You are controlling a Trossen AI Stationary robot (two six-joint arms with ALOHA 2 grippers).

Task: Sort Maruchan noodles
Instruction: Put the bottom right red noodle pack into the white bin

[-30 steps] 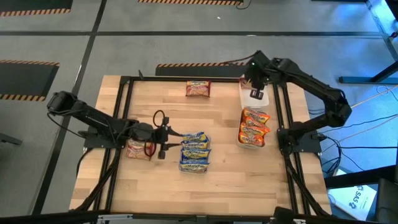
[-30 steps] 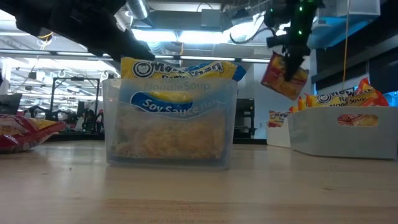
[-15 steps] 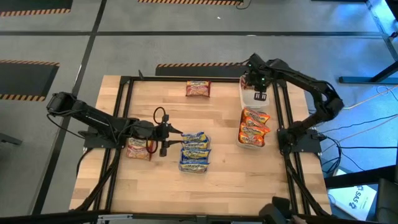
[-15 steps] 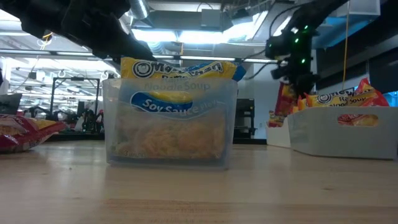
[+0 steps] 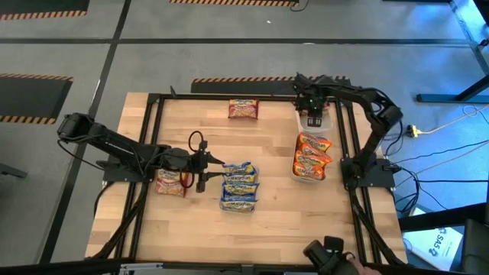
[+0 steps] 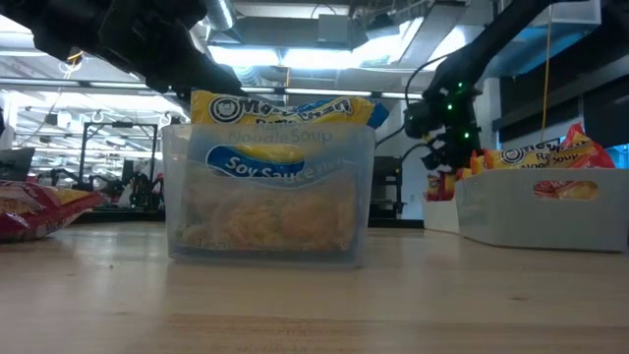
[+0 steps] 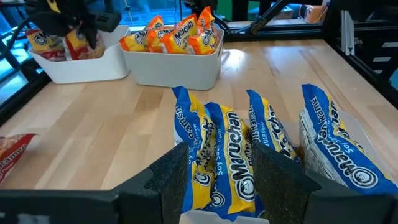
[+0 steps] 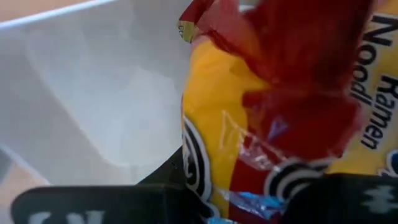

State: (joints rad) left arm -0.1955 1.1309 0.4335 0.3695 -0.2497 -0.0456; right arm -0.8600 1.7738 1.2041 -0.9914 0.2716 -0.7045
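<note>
Tool on right arm grips red packet inside white bin.

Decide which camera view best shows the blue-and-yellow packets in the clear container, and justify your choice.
The left wrist view: the blue-and-yellow packets stand on edge in a row, printing legible, just beyond the left gripper. The high view shows them small, from above. The low view shows one face through the clear container. The right wrist view shows none.
</note>
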